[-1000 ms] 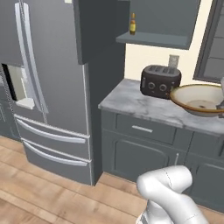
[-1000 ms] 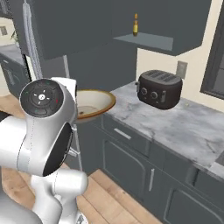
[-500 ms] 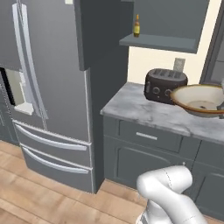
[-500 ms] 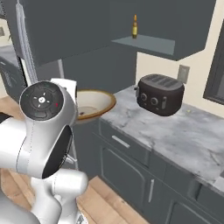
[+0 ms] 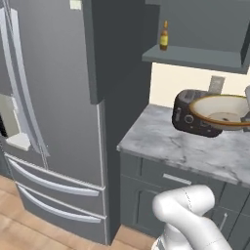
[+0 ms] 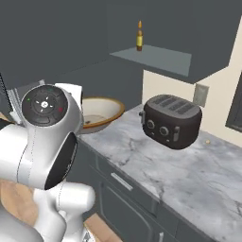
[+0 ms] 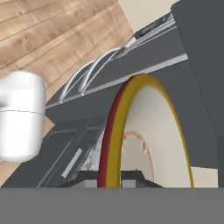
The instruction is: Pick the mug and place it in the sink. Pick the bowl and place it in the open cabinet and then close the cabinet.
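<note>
- Hand view is showing the bowl (image 7: 144,135) edge-on, its rim running between the two finger tips of the gripper (image 7: 114,181); the pincer is closed on this rim.
- From the left base view, the bowl (image 5: 222,111) is hanging in the air above the counter (image 5: 185,146), at about 3 o'clock, just in front of the toaster (image 5: 188,113).
- I am thinking the thin rim hold can slip if the wrist is tilting, and the bowl can knock the toaster.
- A small bottle (image 5: 164,35) is standing on the open shelf (image 5: 195,57) at 12 o'clock; the fridge (image 5: 53,122) is filling 9 o'clock.
</note>
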